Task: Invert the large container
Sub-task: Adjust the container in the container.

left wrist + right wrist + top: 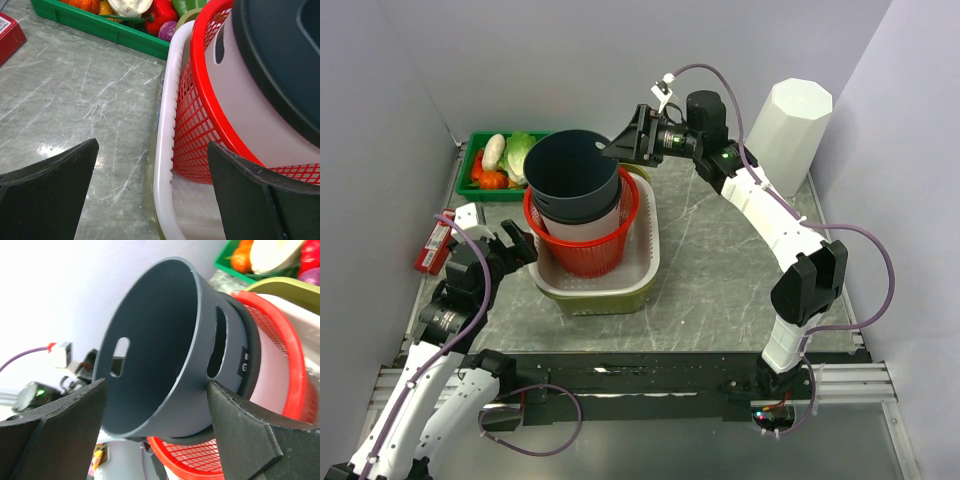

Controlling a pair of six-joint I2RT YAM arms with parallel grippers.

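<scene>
The large container (pixel 570 170) is a dark grey bucket with slot handles, standing upright at the top of a nested stack. Below it are a pale container (pixel 582 222), a red mesh basket (pixel 590 250) and a white basin (pixel 645 255). My right gripper (pixel 617 148) is open at the bucket's far rim. In the right wrist view the gripper (pixel 156 384) straddles the bucket (pixel 150 340) wall, one finger inside and the other touching the outside below a handle slot. My left gripper (pixel 152 145) is open, in the air just left of the basin and the red basket (pixel 200 125).
A green tray (pixel 470 190) of vegetables sits at the back left, close behind the stack. A red box (pixel 433 245) lies by the left wall. A tall white faceted container (pixel 788 135) stands at the back right. Walls close in on three sides.
</scene>
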